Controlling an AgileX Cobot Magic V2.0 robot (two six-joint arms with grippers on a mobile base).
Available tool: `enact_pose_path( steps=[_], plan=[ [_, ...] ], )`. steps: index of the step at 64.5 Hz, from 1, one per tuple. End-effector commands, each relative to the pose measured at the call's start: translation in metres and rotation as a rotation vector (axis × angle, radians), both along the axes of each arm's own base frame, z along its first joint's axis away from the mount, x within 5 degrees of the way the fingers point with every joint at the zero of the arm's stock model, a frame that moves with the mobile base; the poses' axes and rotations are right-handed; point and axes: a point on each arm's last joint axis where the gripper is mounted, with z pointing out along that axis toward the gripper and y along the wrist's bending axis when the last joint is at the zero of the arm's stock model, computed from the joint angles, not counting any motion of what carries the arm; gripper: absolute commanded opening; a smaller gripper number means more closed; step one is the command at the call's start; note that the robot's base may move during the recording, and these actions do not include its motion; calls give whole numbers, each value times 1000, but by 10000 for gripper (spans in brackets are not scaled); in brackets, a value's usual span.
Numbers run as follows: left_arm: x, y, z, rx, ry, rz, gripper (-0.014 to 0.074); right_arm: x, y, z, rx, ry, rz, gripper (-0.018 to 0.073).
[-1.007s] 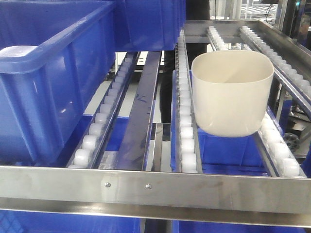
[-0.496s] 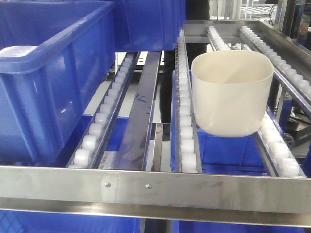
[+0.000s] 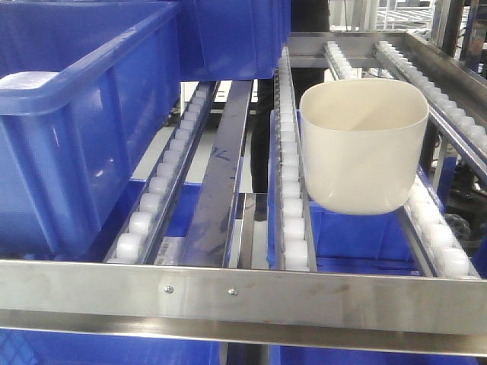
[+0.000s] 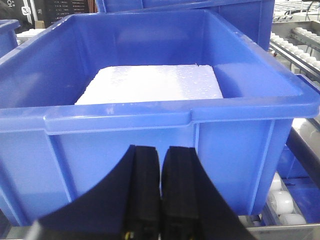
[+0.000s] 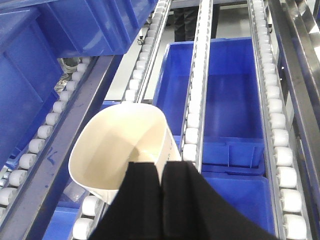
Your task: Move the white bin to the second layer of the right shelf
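The white bin [image 3: 361, 152] sits upright over the right lane of the sloped roller level [image 3: 293, 205], behind the riveted steel front rail [image 3: 228, 293]. Its base hangs in the gap between two roller rows; whether it rests on them I cannot tell. In the right wrist view my right gripper [image 5: 161, 172] is shut on nothing, close in front of the white bin [image 5: 120, 145]. My left gripper [image 4: 161, 155] is shut on nothing, close in front of a blue crate [image 4: 150, 125]. Neither gripper shows in the front view.
A large blue crate [image 3: 76, 137] fills the left lane, and another [image 3: 236, 38] stands behind it. The crate in the left wrist view holds a white foam sheet [image 4: 150, 82]. Blue crates [image 5: 225, 100] lie on the level below. A higher roller rail [image 3: 449, 91] runs along the right.
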Motion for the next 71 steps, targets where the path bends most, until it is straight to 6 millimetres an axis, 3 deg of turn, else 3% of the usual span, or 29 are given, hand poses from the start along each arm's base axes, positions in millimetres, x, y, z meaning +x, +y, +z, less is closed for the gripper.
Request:
enact_pose_path(
  steps=[1, 6, 13, 19, 38, 52, 61, 71],
  plan=[
    [0, 1, -4, -19, -59, 6, 85, 0, -2, 19, 15, -123, -17, 55],
    [0, 1, -4, -19, -59, 6, 85, -1, -2, 20, 16, -133, -18, 55],
    [0, 1, -4, -19, -59, 6, 85, -18, -6, 26, 10, -188, -31, 55],
    [0, 1, -4, -19, -59, 6, 85, -29, -11, 19, 9, -211, -63, 55],
    [0, 1, -4, -19, -59, 6, 85, -71, -22, -52, -1, -226, -167, 55],
    [0, 1, -4, -19, -59, 6, 85, -90, -23, -99, 9, -266, -181, 55],
    [0, 1, -4, -19, -59, 6, 85, -93, -23, -114, 15, -277, -181, 55],
    [0, 1, -4, -19, -59, 6, 85, -92, -23, -117, 14, -265, -179, 55]
  ],
)
